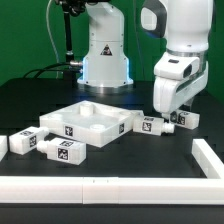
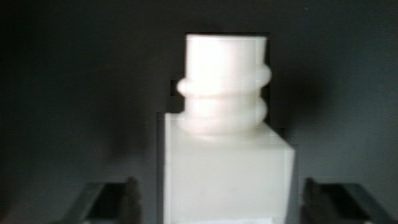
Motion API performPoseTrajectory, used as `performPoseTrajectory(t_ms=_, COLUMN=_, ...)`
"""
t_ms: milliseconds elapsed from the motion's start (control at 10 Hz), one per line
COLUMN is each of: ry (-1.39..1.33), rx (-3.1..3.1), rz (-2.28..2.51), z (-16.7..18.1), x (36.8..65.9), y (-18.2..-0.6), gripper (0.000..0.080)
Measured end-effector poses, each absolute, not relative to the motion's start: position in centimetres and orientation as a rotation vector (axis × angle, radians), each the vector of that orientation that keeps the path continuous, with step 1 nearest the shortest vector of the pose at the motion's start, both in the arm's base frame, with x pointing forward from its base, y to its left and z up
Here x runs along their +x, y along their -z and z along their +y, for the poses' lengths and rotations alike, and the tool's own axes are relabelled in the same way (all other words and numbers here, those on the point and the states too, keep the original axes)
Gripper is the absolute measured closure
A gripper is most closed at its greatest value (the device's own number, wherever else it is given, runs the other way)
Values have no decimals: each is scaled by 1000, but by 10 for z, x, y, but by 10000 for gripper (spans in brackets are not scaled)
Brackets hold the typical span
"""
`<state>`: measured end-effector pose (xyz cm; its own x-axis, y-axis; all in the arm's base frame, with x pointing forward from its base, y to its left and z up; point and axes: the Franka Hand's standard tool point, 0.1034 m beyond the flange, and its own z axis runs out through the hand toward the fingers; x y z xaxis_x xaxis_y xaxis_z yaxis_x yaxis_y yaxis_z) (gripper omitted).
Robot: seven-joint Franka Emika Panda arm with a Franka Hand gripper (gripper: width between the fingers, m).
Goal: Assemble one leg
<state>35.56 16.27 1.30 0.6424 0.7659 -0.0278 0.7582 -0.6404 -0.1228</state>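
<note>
Your claw (image 1: 166, 116) sits low over the matte black tabletop (image 1: 150, 165), just to the exterior view's right of the square, raised-rim tray panel (image 1: 95, 122). In the wrist view you see the leg (image 2: 228, 150) lying between its dark fingers (image 2: 107, 200). It is a smooth white block with square edges, ending in a round peg (image 2: 226, 80) with a bulging ring. A dark gap shows on each side, so the claw stands wide and grips nothing. More tagged white blocks (image 1: 62, 150) lie at the exterior view's left of the panel.
</note>
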Motion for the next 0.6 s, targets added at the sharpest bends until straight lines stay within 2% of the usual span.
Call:
performPoseTrajectory(t_ms=100, ry=-177, rx=-2734, rz=-1343, z=146, x=358, y=-24, gripper=224)
performPoseTrajectory(t_ms=200, ry=-195, rx=-2745, rz=-1362, z=125, x=367, y=-46, gripper=163)
performPoseTrajectory(t_ms=300, ry=-164, rx=-2749, rz=-1393, z=110, x=372, y=-62, gripper=154)
performPoseTrajectory(t_ms=500, ry=-179, rx=-2747, rz=-1404, z=72, x=389, y=-80, gripper=150)
performPoseTrajectory(t_ms=600, ry=-169, rx=-2754, rz=-1395, z=72, x=394, y=-81, gripper=150)
